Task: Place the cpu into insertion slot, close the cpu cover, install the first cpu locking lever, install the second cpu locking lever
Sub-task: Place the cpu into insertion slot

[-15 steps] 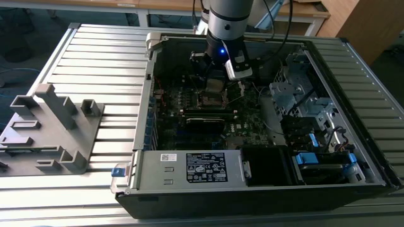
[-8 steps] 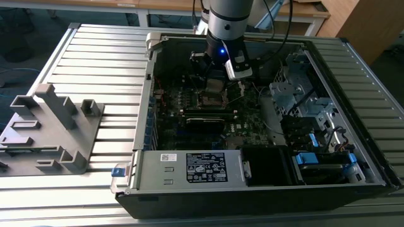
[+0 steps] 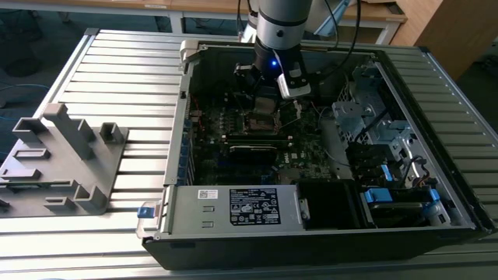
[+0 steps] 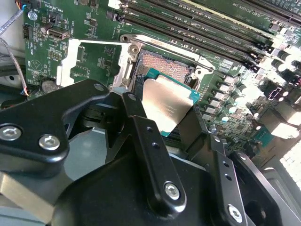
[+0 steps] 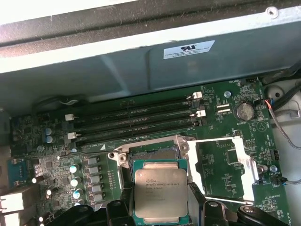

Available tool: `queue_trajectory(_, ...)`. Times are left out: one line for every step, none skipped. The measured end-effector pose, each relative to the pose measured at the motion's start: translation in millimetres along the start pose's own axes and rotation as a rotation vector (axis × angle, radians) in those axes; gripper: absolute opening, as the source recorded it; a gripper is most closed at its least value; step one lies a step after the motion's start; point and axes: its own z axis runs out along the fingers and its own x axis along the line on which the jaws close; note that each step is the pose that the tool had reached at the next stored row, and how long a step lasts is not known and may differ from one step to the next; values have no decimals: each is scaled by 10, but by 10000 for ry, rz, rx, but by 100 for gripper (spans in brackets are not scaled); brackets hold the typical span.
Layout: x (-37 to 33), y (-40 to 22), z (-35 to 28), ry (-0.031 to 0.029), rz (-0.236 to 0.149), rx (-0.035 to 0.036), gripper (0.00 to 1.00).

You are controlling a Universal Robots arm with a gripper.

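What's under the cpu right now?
The insertion slot, with its cpu cover swung open to one side. A strip of its contact field shows past the cpu; the rest is hidden beneath the chip held by the gripper.

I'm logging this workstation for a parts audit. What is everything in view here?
computer case: one, black, open, on the slatted table.
motherboard: one, green, inside the case.
cpu: one, grey metallic top, held by the tool just over the insertion slot.
insertion slot: one, dark centre with metal rim, on the motherboard.
cpu cover: one, silvery, lying open beside the slot.
memory slots: several, black, alongside the slot.
fixture: one, grey, on the table at the exterior view's left.
arm: one, silver-grey, reaching into the case.
tool: one, black, shut on the cpu.
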Motion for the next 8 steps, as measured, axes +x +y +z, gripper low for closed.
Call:
queue_trajectory(0,0,2,-9,119,-1,54)
queue_trajectory(0,0,4,-22,285,-3,54)
queue_trajectory(0,-1,5,-35,463,-4,54)
queue_trajectory(0,-1,6,-49,638,-5,54)
queue_trajectory(0,-1,7,-60,790,-7,54)
queue_trajectory(0,-1,7,-62,819,-7,54)
queue_trajectory(0,-1,7,-63,821,-7,54)
queue_trajectory(0,-1,7,-63,822,-8,54)
